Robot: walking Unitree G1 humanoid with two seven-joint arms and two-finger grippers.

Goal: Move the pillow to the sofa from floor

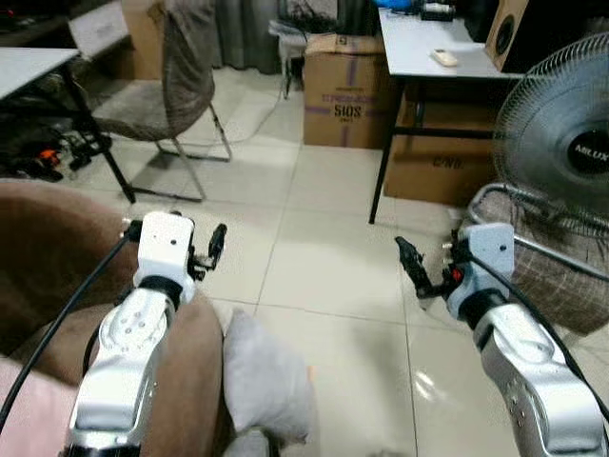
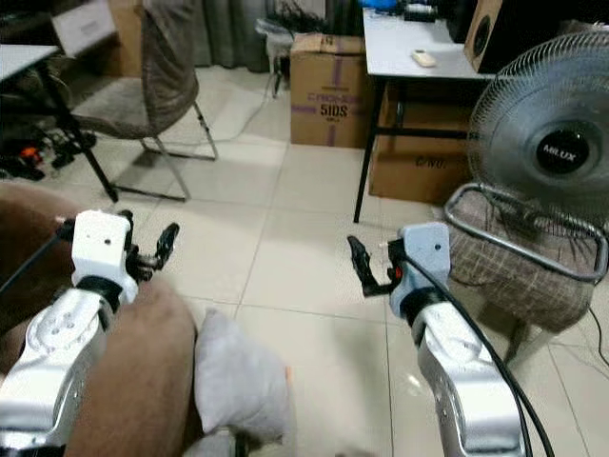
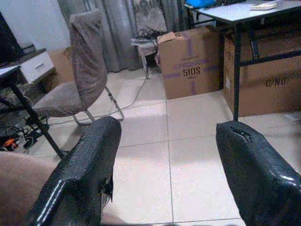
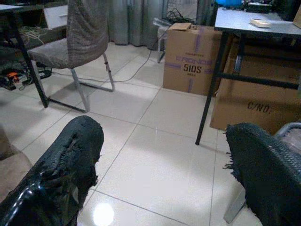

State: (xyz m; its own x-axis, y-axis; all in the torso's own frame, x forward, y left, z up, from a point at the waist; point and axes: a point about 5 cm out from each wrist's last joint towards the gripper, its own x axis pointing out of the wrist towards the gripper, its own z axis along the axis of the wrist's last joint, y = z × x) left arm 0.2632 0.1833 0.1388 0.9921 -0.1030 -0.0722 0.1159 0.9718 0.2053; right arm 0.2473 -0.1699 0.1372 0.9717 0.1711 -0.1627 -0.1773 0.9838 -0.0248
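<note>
- The pillow [image 1: 265, 381], pale grey and slumped, lay on the tiled floor [image 1: 333, 257], pressed against the outer face of the brown sofa [image 1: 57, 257]; it had not yet been lifted, so the task looked barely started.
- The left tool [image 1: 211, 249] was raised above the sofa's arm, just up and away from the pillow, fingers spread apart with nothing between them. I judged it was held high to clear the upholstery before coming down.
- The right tool [image 1: 416, 267] hovered over bare floor, well out from the sofa on the pillow's far side, likewise released and empty; the right wrist view showed only tiles between its two black fingers [image 4: 66, 174].
- With a tool on either side of the pillow and both above it, the pose read to me as a readiness stance for a two-sided scoop, since a soft cushion sags if pinched at one corner.
- Both would need to drop and close in toward the sofa's side, where the pillow was wedged.
- A standing fan [image 1: 561, 143] and a metal-framed chair with checked fabric stood beyond the right arm, farther from the sofa; a wide swing that way could clip them.
- A grey chair [image 1: 171, 86], a cardboard box [image 1: 344, 90] and a tabletop [image 1: 419, 48] stood well across the floor from the sofa, out of the way.
</note>
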